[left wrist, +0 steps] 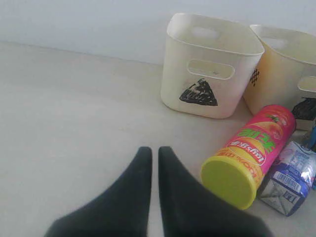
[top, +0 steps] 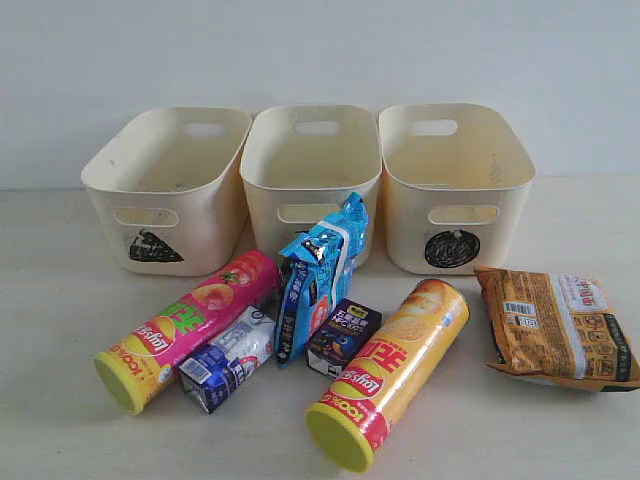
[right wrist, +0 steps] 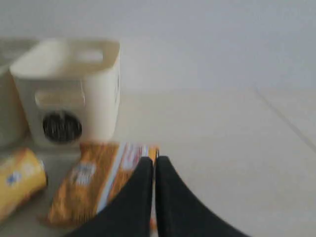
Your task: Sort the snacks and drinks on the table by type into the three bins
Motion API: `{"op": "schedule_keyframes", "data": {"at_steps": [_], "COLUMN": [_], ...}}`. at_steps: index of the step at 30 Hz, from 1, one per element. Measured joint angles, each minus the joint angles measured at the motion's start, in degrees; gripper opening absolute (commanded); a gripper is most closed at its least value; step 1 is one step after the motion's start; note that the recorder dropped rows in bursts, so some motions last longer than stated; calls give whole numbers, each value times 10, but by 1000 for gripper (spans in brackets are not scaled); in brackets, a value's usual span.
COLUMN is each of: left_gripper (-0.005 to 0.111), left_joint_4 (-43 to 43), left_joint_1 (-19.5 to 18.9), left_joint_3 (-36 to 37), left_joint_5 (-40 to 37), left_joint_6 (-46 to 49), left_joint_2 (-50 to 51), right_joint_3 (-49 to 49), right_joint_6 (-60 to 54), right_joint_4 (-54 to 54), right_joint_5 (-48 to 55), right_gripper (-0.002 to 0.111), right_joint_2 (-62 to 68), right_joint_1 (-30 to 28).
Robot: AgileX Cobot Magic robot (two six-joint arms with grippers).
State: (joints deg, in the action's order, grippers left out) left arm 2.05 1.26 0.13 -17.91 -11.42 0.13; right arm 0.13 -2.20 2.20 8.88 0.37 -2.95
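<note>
3 empty cream bins stand in a row on the bench, beyond both jaws. Ahead of the left jaws the pink tube lies on its side, touching the blue-and-white carton. The blue bag stands upright, with the dark carton and the lying yellow-orange tube beside it. The orange-brown packet lies flat just ahead of the right jaws.

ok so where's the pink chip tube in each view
Exterior view: the pink chip tube lies lower left, in front of the triangle bin, lid toward the camera.
Left wrist view: the pink chip tube lies just in front of the triangle bin, lid toward the camera.
Right wrist view: not in it; the circle bin shows instead.
Shared landmark: the triangle bin, in the exterior and left wrist views.
</note>
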Motion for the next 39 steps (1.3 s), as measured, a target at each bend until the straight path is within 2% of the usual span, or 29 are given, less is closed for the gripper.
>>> {"op": "schedule_keyframes", "data": {"at_steps": [7, 9, 11, 13, 16, 19, 23, 28, 30, 33, 39], "left_gripper": [4, 4, 4, 4, 4, 4, 4, 4, 4, 4, 4], "left_joint_4": [0, 0, 0, 0, 0, 0, 0, 0, 0, 0, 0], "left_joint_1": [0, 0, 0, 0, 0, 0, 0, 0, 0, 0, 0], "left_joint_3": [0, 0, 0, 0, 0, 0, 0, 0, 0, 0, 0], "left_joint_5": [0, 0, 0, 0, 0, 0, 0, 0, 0, 0, 0], "left_joint_6": [0, 0, 0, 0, 0, 0, 0, 0, 0, 0, 0], "left_joint_2": [0, 0, 0, 0, 0, 0, 0, 0, 0, 0, 0], "right_joint_3": [0, -2, -17, -67, -178, -255, -343, -416, -445, -494, -549], "right_joint_6": [22, 62, 97, 126, 134, 120, 91, 67, 67, 61, 49], "right_joint_4": [25, 37, 47, 48, 40, 36, 30, 32, 33, 33, 33], "right_joint_5": [-412, -461, -412, -317, -168, -101, -94, -225, -235, -169, 53], "right_gripper": [0, 0, 0, 0, 0, 0, 0, 0, 0, 0, 0], "right_joint_2": [-1, -1, -1, 6, 92, 169, 247, 311, 337, 398, 566], "right_joint_1": [0, 0, 0, 0, 0, 0, 0, 0, 0, 0, 0]}}
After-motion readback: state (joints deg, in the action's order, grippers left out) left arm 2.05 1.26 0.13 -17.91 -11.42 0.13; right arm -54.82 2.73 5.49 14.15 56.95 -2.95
